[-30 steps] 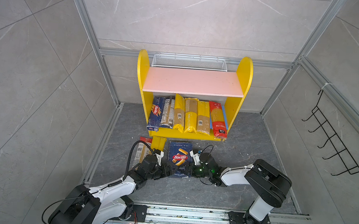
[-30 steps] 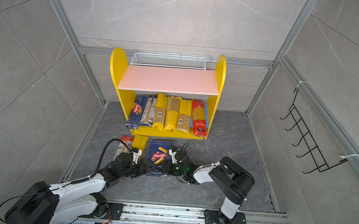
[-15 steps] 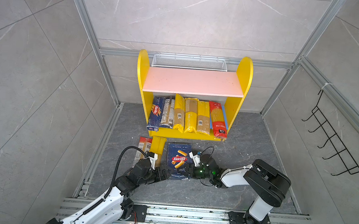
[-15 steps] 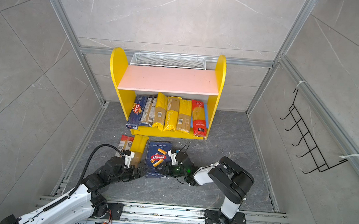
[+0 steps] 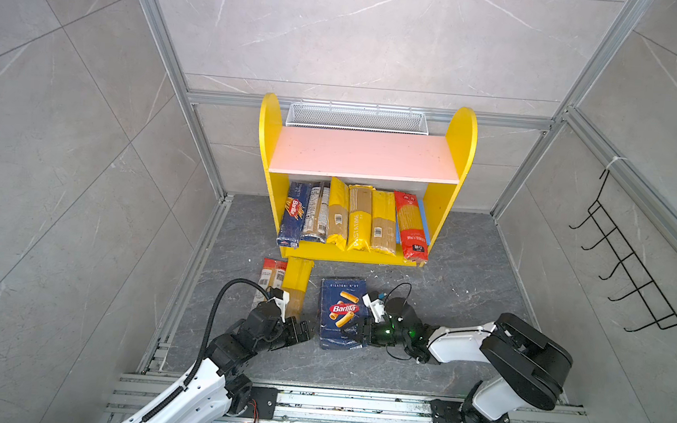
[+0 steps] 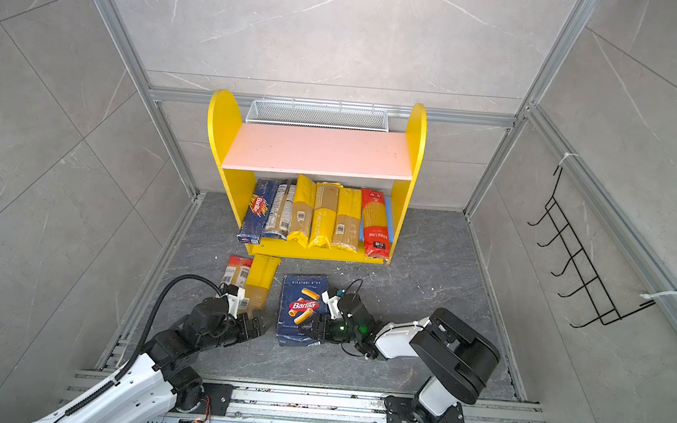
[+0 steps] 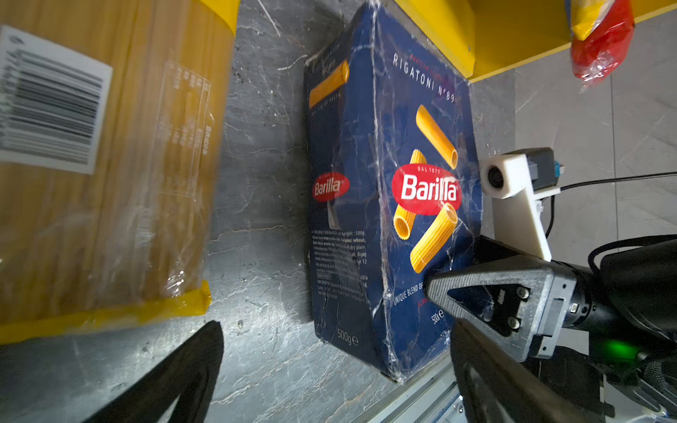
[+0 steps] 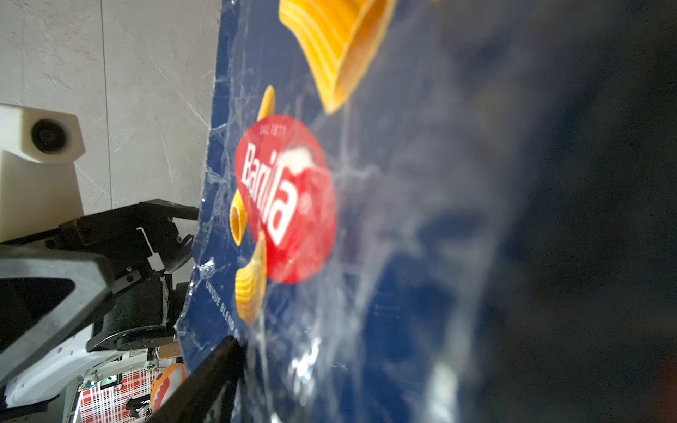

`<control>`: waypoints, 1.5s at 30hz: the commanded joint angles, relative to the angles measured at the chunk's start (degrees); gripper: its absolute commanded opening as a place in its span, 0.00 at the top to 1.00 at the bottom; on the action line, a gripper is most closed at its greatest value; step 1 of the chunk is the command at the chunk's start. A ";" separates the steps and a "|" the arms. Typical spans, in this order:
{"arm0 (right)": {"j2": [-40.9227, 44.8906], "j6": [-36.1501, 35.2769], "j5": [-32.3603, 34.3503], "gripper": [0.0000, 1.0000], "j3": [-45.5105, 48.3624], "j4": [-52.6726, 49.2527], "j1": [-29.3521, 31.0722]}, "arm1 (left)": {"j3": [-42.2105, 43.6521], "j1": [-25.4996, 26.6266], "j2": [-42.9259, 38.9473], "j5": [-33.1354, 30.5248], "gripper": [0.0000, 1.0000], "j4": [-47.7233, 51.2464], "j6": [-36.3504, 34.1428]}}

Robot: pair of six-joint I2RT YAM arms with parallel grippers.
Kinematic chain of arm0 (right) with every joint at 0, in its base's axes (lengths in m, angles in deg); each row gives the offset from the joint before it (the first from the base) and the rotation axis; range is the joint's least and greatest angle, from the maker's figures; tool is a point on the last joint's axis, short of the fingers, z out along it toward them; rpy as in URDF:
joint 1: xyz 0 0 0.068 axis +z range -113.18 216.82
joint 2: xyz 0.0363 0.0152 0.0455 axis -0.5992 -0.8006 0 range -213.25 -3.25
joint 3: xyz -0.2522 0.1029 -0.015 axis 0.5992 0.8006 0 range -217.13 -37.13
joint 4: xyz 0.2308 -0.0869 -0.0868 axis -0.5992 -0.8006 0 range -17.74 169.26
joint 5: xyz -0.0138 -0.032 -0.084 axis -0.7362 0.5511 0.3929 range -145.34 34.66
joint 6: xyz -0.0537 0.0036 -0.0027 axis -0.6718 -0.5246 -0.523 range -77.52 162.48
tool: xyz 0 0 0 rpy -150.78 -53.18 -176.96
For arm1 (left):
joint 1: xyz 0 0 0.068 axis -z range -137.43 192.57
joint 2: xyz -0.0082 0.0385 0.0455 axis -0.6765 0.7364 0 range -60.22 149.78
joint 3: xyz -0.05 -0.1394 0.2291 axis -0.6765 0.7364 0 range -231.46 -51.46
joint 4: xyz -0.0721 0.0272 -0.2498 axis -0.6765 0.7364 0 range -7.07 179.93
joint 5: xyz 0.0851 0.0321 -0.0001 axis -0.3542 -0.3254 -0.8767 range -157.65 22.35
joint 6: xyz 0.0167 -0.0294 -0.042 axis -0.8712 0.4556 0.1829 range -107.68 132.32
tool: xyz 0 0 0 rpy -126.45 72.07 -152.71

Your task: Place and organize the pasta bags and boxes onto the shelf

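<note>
Counting six packs (image 5: 354, 222) on shelf (image 5: 270, 141) lower board, approx two-thirds done; three left on floor (image 5: 468, 272) toward its near edge. R gripper (image 5: 364, 335) pinches rigatoni pack (image 5: 342, 303); L gripper (image 5: 305, 332) spread, empty, beside spaghetti bags (image 5: 297, 281).

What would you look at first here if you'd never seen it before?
The bright yellow shelf at the back, its lower board packed with a row of spaghetti packs. Then the big blue Barilla rigatoni pack on the grey floor in front, with the right gripper clamped on its edge and the open left gripper beside it.
</note>
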 commanded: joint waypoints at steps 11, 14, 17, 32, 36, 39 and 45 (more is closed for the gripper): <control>16.07 -2.42 0.08 0.70 1.57 -11.45 1.73 | -3.60 0.16 -9.71 -3.96 0.02 10.23 -1.59; 20.21 -3.20 0.47 0.70 0.79 -15.64 2.23 | -4.29 0.14 -12.01 -5.02 0.01 12.91 -1.69; 24.23 -4.53 0.89 0.71 -0.37 -20.67 2.89 | -5.03 0.14 -13.62 -6.28 0.01 14.89 -1.98; 36.91 -9.60 0.86 0.72 -9.51 -38.32 3.47 | -7.13 0.18 -10.63 -7.96 0.01 13.26 -2.07; 38.71 -11.07 1.24 0.72 -13.21 -42.34 3.50 | -8.26 0.13 -9.75 -8.43 0.01 13.09 -2.42; 39.36 -12.09 1.56 0.72 -16.07 -45.11 3.45 | -9.28 0.13 -9.18 -9.01 0.01 13.15 -2.76; 38.65 -14.47 2.20 0.72 -22.46 -50.24 3.43 | -11.07 0.18 -7.48 -9.91 0.01 13.06 -3.65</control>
